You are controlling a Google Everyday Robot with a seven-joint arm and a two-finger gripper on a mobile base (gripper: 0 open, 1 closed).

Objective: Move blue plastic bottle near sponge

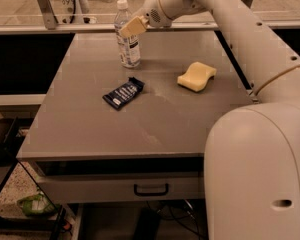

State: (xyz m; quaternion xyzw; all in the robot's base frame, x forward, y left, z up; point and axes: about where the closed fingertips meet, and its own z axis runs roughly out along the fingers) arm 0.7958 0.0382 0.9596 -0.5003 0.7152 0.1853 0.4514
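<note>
Grey table [155,119]: gripper [133,27] at blue plastic bottle [129,52], hold unclear; a loose grasp could topple it short of sponge [197,76]

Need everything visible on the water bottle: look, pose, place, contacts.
The bottle is clear, slightly bluish plastic with a white screw cap and a white label bearing dark print. It stands upright on the grey table, near the far edge. The gripper is at its upper body, below the cap; contact cannot be confirmed. A dark blue wrapper and the sponge lie apart from it.
</note>
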